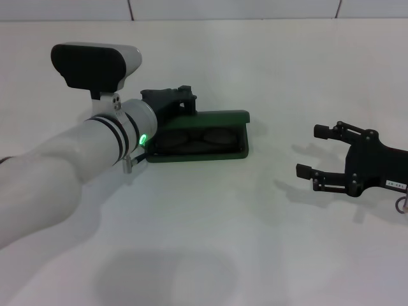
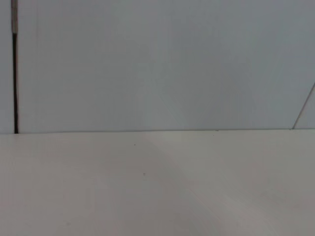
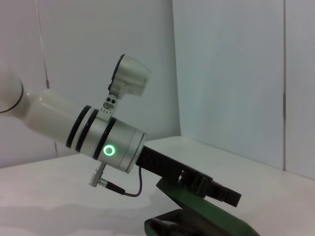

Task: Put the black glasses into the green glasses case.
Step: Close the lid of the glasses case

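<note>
While the right gripper (image 1: 307,152) hovers open over the white desk (image 1: 210,242), well apart, the left gripper (image 1: 182,101) sits on the raised lid of the green glasses case (image 1: 217,118), its grip impossible to tell; the black glasses (image 1: 194,141) lie inside.

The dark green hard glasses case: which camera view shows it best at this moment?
The head view: the dark green hard glasses case lies open on the white table with the black-framed glasses inside, the left hand on its lid. The right wrist view shows only the lid and part of the open case below it; the left wrist view shows none of it.
</note>
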`<state>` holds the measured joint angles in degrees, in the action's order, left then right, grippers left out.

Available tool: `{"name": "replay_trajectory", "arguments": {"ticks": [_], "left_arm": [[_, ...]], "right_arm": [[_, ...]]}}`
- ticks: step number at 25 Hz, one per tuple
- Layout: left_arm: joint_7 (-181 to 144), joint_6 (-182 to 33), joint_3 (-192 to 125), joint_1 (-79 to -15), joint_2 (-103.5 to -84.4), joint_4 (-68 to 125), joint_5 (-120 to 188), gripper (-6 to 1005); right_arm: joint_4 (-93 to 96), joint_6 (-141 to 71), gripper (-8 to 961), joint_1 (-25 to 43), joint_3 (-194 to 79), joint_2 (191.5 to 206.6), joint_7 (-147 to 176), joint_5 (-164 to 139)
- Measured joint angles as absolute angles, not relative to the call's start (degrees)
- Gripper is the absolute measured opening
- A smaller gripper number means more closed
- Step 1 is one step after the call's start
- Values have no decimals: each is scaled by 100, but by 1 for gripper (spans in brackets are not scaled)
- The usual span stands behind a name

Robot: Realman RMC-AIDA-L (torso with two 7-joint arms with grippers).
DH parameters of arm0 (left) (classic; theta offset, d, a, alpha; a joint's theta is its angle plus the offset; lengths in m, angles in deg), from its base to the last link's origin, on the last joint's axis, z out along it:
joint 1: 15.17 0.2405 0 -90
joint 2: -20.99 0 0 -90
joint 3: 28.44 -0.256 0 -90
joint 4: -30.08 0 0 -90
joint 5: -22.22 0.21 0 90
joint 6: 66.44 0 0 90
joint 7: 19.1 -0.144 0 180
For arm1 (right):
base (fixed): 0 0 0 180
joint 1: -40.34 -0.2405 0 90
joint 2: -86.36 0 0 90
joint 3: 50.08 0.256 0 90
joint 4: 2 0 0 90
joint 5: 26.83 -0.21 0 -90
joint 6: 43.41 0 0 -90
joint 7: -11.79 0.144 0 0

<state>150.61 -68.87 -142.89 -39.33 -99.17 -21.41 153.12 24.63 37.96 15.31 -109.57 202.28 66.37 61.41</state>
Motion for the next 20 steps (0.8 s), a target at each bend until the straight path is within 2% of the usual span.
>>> {"name": "replay_trajectory", "arguments": {"ticks": [20], "left_arm": [[15076, -6069, -14735, -3845, -9925, -1800, 15274, 14]], "right_arm": [[2463, 3682, 872, 1464, -10958, 20229, 6663, 6141]]}}
